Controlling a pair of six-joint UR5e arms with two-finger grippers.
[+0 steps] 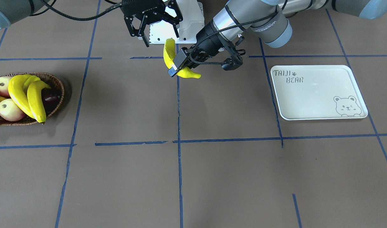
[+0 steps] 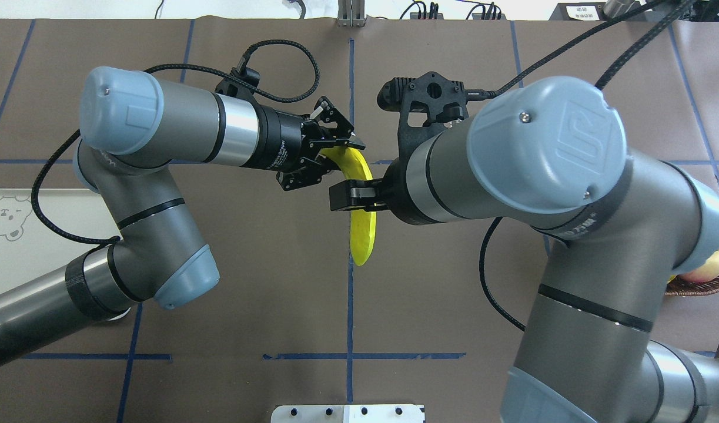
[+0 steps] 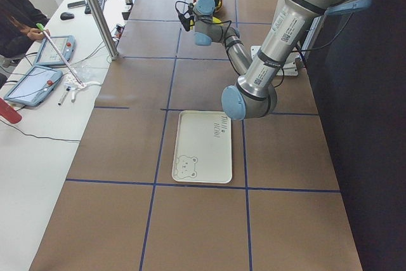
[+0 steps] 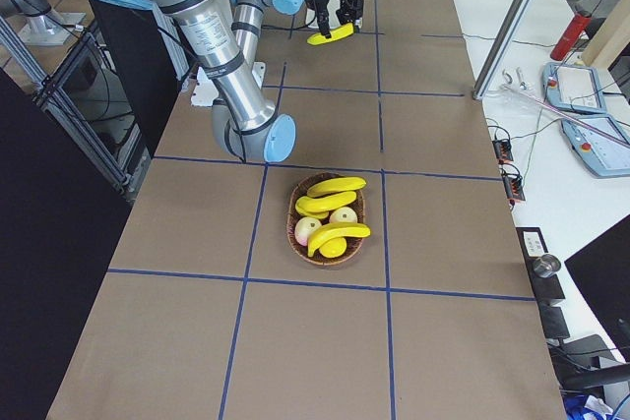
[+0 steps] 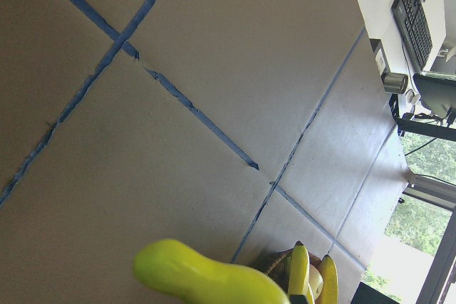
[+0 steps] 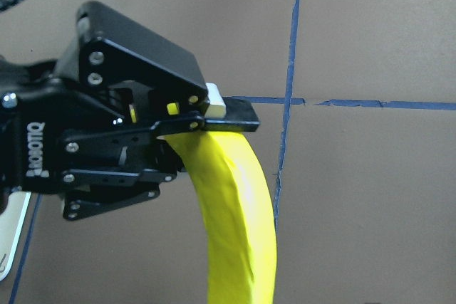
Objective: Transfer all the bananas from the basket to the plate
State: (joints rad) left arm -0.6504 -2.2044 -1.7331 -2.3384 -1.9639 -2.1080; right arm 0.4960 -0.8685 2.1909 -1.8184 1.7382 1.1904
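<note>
One banana (image 1: 171, 52) hangs in the air over the middle of the surface (image 1: 212, 177), clenched toward one end by the left gripper (image 1: 177, 67). The right gripper (image 1: 161, 35) sits just above its other end with fingers spread, grasping nothing. Three more bananas (image 1: 35, 96) lie in the basket (image 1: 55, 83), and none lies on the plate (image 1: 320, 95). The carry to the plate likely calls for drawing clear of the right gripper first, then lowering the banana flat before releasing. The brown surface is crossed by blue tape lines (image 1: 179, 126); a side desk (image 3: 44, 128) holds teach pendants (image 3: 35, 85).
</note>
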